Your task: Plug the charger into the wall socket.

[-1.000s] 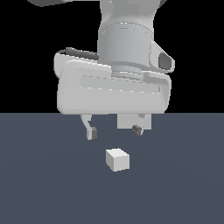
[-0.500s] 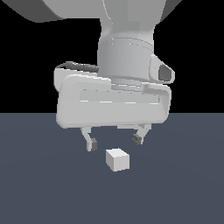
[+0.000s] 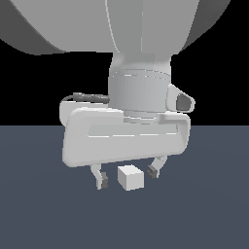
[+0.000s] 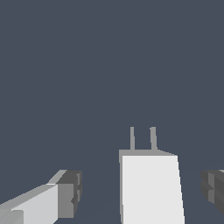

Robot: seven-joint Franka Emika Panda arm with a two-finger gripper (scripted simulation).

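Charger (image 3: pixel 130 177) sits on the dark blue-grey table (image 3: pixel 204 214), a little below the middle of the exterior frame, a small off-white cube resting flat. My gripper (image 3: pixel 127 177) hangs right over it with the fingers spread wide, one fingertip (image 3: pixel 101 181) just to the cube's left in that frame and the other (image 3: pixel 153 170) just to its right. Neither fingertip touches the cube; a sliver of table shows on each side. The gap on the left side looks a bit narrower than I can judge exactly, but there is a gap. The pale body of my hand (image 3: pixel 124 138) fills the middle of the exterior frame above the cube, and my arm (image 3: pixel 141 92) rises from it into the upper part of the frame against black.

In the wrist frame the charger (image 4: pixel 152 188) stands at the lower middle, slightly right of centre, with two thin grey prongs (image 4: pixel 142 138) sticking out of its far face, side by side and parallel. My gripper (image 4: pixel 142 188) straddles it: one dark-padded fingertip (image 4: pixel 70 192) in the lower left corner area, the other (image 4: pixel 213 189) at the lower right edge, both well clear of the cube's sides. All around is the plain table (image 4: pixel 109 65).
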